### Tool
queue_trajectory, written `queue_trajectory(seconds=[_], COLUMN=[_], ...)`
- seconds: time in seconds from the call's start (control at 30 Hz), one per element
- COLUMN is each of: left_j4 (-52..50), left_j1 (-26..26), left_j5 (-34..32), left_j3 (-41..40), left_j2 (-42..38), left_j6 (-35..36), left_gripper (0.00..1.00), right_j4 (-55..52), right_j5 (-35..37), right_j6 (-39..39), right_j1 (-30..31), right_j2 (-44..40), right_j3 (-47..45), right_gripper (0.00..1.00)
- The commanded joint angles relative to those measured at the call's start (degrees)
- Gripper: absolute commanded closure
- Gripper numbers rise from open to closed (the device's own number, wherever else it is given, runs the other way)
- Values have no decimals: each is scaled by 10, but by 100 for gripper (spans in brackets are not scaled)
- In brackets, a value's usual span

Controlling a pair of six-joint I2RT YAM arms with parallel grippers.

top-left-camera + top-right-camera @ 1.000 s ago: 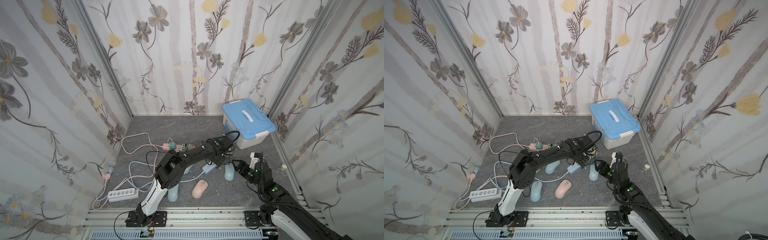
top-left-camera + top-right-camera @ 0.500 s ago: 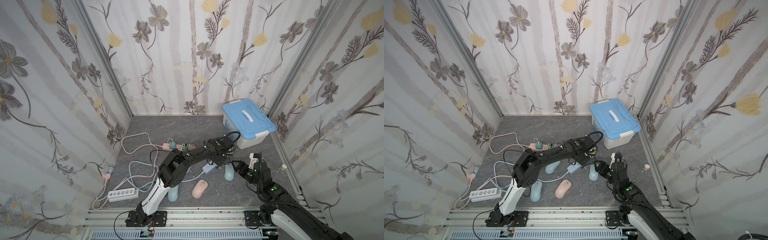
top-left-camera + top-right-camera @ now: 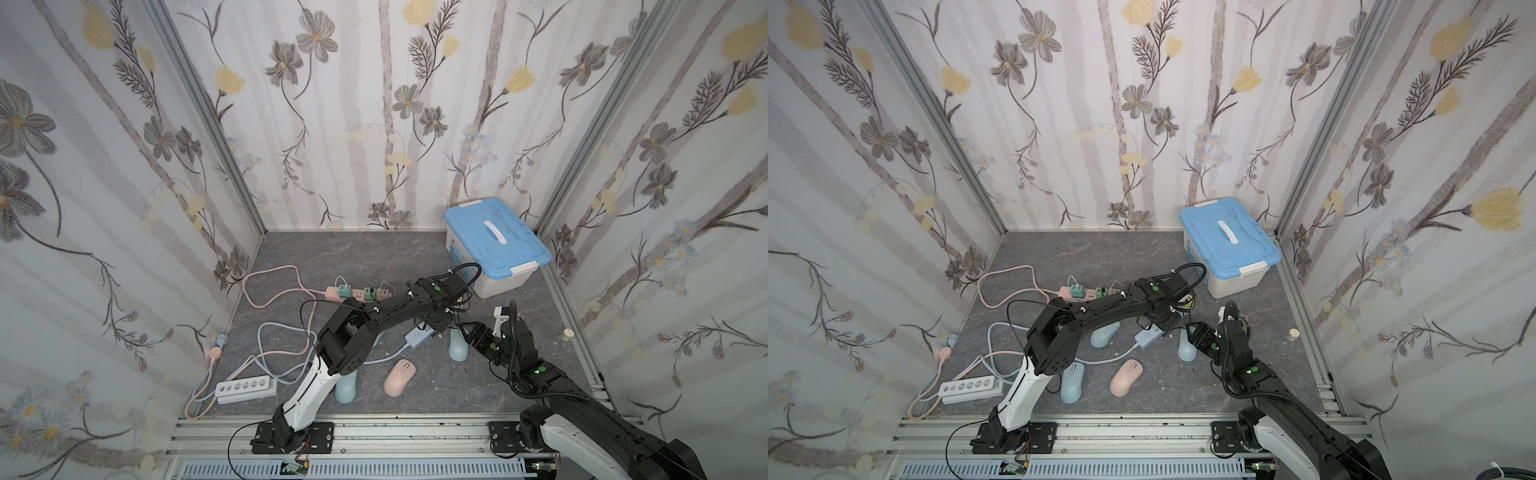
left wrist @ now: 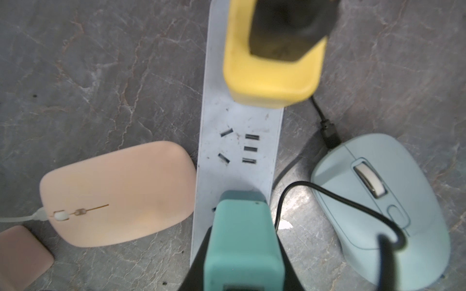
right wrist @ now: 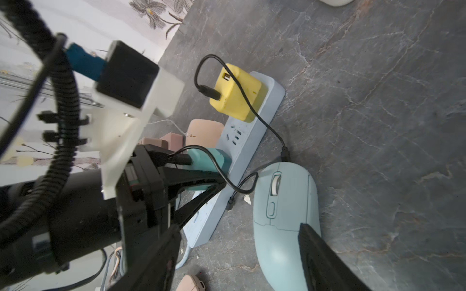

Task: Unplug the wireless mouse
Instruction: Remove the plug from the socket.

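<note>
A light blue wireless mouse lies beside a pale blue power strip, in both top views too. A black cable runs from its front to a yellow charger on the strip. My left gripper is shut on a teal charger plugged into the same strip; a second black cable leaves that charger. My right gripper is open, its fingers straddling the mouse's rear.
A pink mouse with a white cable lies on the strip's other side. Another pink mouse, more blue mice, a white strip and looped cords lie nearer the front left. A blue-lidded bin stands at the back right.
My left gripper has closed onto the teal charger. The right gripper's fingers have narrowed slightly around the mouse. The left arm stays about where it was; the right arm has moved a little to the left.
</note>
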Motion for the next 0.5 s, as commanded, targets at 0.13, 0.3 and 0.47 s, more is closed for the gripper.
queue_trajectory(seconds=[0.13, 0.3, 0.47], left_j4=[6, 13, 18], left_j1=[1, 2, 2], left_j5=[-11, -12, -11], left_j3=[0, -4, -4], left_j2=[6, 5, 3], left_j6=[-5, -8, -9], left_gripper=[100, 100, 100], right_j4=[81, 102, 130], right_j5=[-17, -47, -71], right_j6=[-27, -39, -33], right_j1=[-47, -58, -57], right_j2=[102, 201, 279], right_j3=[49, 98, 133], right_gripper=[54, 58, 59])
